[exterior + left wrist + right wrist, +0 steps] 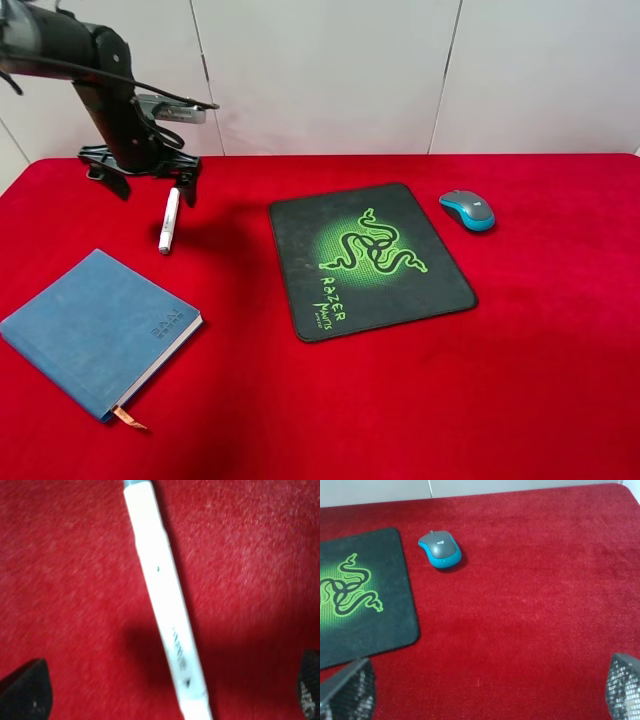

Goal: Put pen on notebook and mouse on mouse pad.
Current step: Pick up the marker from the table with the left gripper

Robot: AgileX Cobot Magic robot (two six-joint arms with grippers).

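Observation:
The white pen [169, 220] lies on the red cloth, just beyond the blue notebook [95, 325]. My left gripper [155, 190] hangs open over the pen's far end, one finger on each side. In the left wrist view the pen [167, 610] runs between the dark fingertips [25, 690], untouched. The grey and teal mouse [467, 210] sits on the cloth right of the black mouse pad [370, 258]. The right wrist view shows the mouse [440, 549] beside the pad [360, 595], far from my open right gripper [485, 692].
The red cloth [540, 360] covers the whole table, with a white panelled wall [400, 70] behind its far edge. The notebook's orange ribbon [130, 418] sticks out toward the front. My right arm is out of the high view.

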